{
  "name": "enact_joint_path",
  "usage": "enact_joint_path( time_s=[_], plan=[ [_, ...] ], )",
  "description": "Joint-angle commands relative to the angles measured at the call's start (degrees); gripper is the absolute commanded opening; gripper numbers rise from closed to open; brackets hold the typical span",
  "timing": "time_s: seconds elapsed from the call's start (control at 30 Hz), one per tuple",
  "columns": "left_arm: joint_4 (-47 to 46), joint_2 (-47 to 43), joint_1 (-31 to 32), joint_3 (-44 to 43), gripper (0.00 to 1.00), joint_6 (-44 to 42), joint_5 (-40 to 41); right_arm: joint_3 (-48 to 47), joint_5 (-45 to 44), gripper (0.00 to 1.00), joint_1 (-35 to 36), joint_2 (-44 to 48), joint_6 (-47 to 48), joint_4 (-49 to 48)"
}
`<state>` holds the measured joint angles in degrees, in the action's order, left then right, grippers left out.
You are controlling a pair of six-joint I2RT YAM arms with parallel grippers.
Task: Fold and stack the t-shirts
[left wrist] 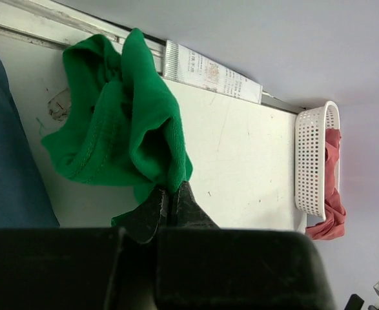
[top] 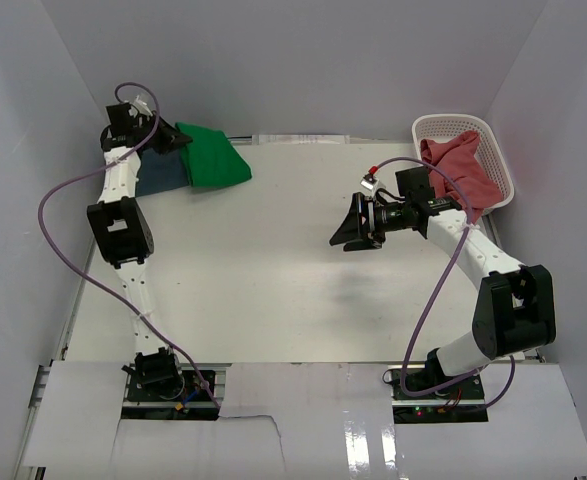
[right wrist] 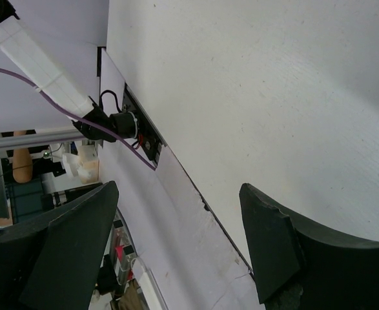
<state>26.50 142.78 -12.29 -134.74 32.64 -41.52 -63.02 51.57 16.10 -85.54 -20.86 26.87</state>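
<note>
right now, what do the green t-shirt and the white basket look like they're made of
green t-shirt: looks like soft knit cloth, probably cotton or a blend, with a matte finish. It shows a fine ribbed weave, a stitched hem and limp folds.
white basket: seems to be rigid moulded plastic with a smooth finish. Its stiff wall has even rows of small holes and a clean rim.

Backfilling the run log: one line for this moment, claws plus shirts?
left claw: shut on green t-shirt | right claw: open, empty, mid-table | blue t-shirt: beside green | red t-shirt: in lattice basket
</note>
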Motion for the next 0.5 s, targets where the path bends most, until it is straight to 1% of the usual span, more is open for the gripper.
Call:
enact_joint_path(
  time_s=[0.0, 0.2, 0.47],
  plan=[
    [-2.7, -7.0, -1.6, -2.9, 0.00, 0.4, -2.0, 0.1, 1.3, 0.82, 0.1, 1.0, -0.4, -1.2],
    [-4.4, -6.3, -6.2, -2.3, 0.00, 1.6, -3.0, -0.7, 1.5, 0.82, 0.2, 1.6, -0.3, 0.7],
    [-10.8, -4.4, -11.6, -2.0, 0.00, 3.2, -3.4, 0.4, 1.5, 0.82, 0.7, 2.8, -0.8, 2.2]
  ],
)
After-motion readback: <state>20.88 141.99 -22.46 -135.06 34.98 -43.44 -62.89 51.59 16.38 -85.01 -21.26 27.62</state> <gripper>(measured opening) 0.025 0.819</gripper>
